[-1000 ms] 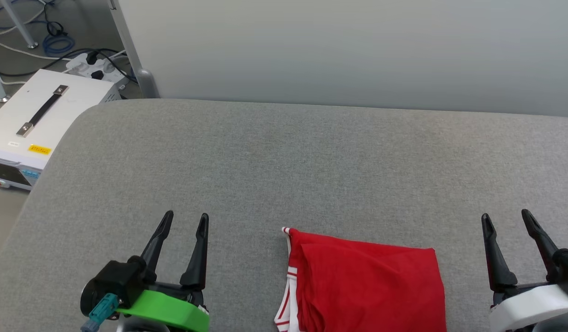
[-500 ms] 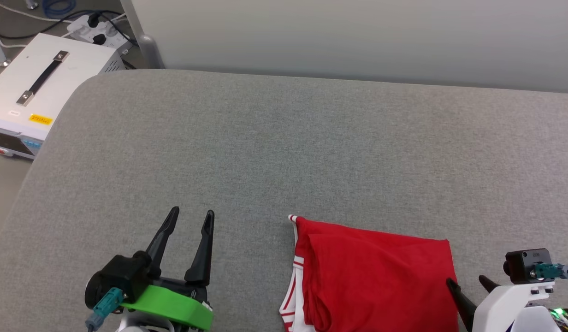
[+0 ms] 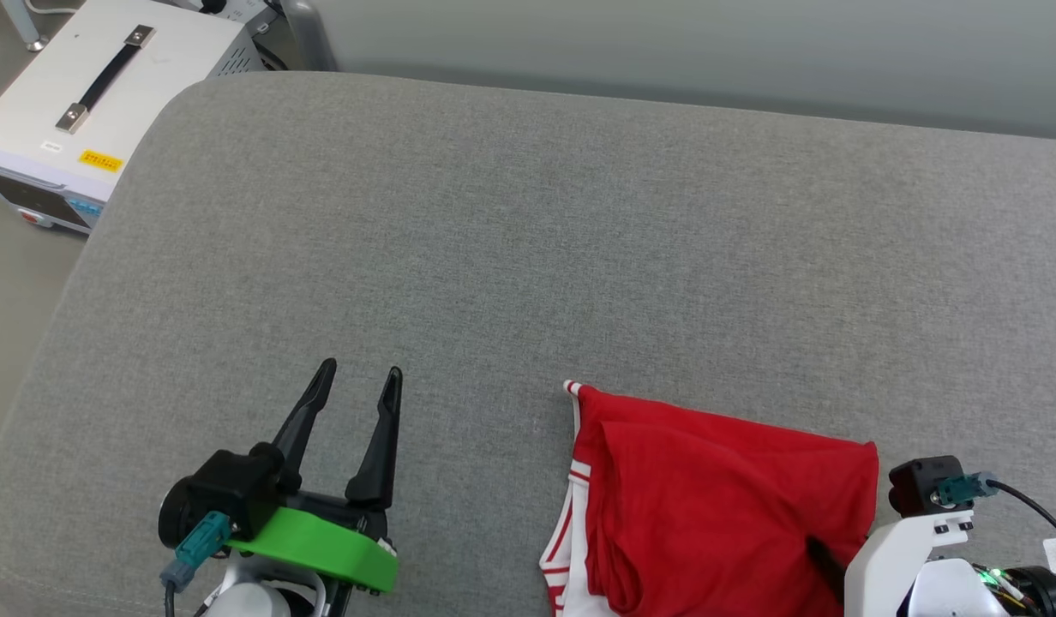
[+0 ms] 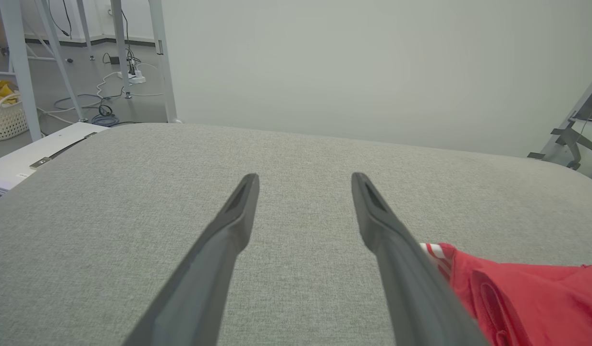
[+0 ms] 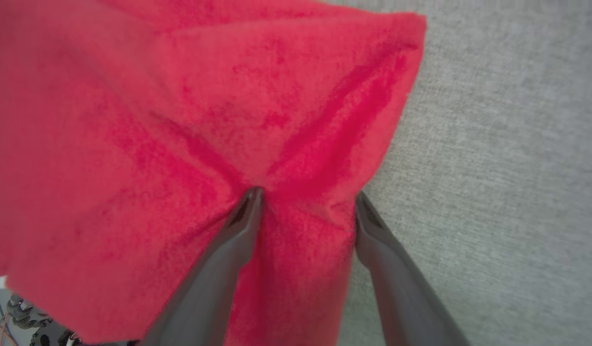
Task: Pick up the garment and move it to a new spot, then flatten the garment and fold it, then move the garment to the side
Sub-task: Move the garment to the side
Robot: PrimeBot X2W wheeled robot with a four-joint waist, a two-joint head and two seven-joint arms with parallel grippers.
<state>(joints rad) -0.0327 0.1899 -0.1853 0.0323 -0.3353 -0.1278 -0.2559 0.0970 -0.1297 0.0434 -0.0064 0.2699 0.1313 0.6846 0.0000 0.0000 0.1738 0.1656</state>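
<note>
Grip setup first, since that's nearest you. Your right gripper (image 5: 308,192) is down at the right edge of the garment (image 3: 717,506), close to the front lip of the grey top (image 3: 528,214). Its fingers (image 5: 228,259) are spread apart with nothing pinched yet. One tip is dug into the red cloth with creases fanning out from it. The other looks like it sits right on the hem, but the wrist cam is soft that close, so I can't swear it's on cloth and not on the grey beside it.

The garment lies as a compact packet, layers stacked, with the striped trim showing down its left side. That fits two points in the job: a bundle about to be carried to a new spot, or a finished fold about to go aside. Either way I'd say you're lining up a grasp, so the advice is the same:

- Get both tips over cloth before you close, nudging inward if the outer one is off the hem.
- Go deep enough to catch every layer. Grab just the top one and the packet will peel open.
- Close slowly on the ridge between the tips, then check that the far corner comes along.

Your left gripper (image 3: 361,368) sits well apart to the left over the grey top, fingers spread and holding nothing. Farther back, the top runs to the wall (image 3: 665,43), with a white box (image 3: 82,94) off its far left corner.
</note>
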